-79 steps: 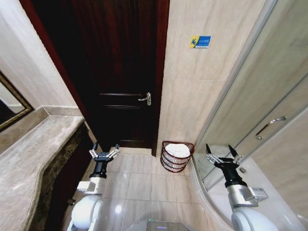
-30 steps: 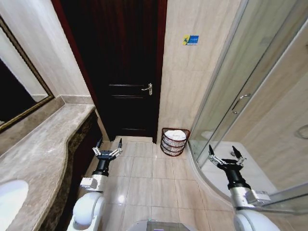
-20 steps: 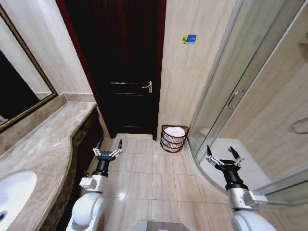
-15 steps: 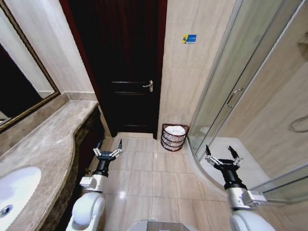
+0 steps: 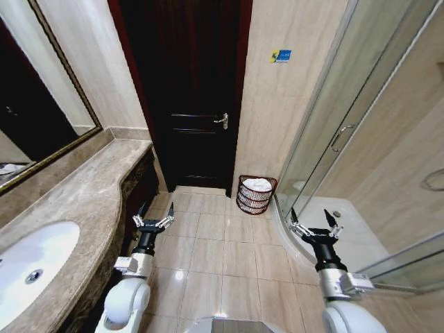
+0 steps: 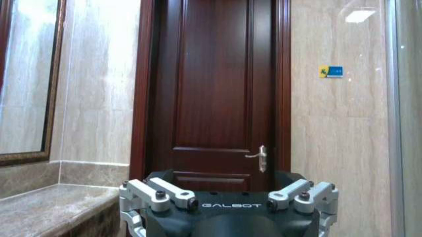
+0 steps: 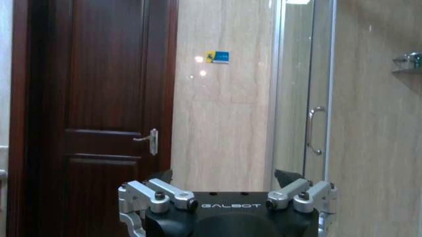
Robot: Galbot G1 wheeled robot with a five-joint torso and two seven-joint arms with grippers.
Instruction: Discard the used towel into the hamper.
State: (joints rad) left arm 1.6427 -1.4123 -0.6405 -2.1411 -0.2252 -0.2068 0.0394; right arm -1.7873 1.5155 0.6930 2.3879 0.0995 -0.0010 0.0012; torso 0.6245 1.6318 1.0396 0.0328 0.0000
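The hamper [image 5: 256, 195], a small round dark wire basket, stands on the tiled floor against the wall between the door and the shower glass. A white towel [image 5: 258, 184] lies bunched inside it at the top. My left gripper [image 5: 153, 220] is held low over the floor beside the counter, open and empty, well short of the hamper and to its left. My right gripper [image 5: 312, 225] is open and empty over the curved shower threshold, nearer than the hamper and to its right.
A dark wooden door [image 5: 198, 104] is shut straight ahead. A marble counter [image 5: 83, 201] with a white sink [image 5: 35, 260] and a mirror above runs along the left. The glass shower enclosure [image 5: 347, 132] and its raised curb [image 5: 286, 239] bound the right. Beige floor tiles [image 5: 218, 253] lie between.
The whole picture has shifted: the camera moved, the sink came into view on the left and the hamper looks farther off. Both grippers stay open in front, holding nothing.
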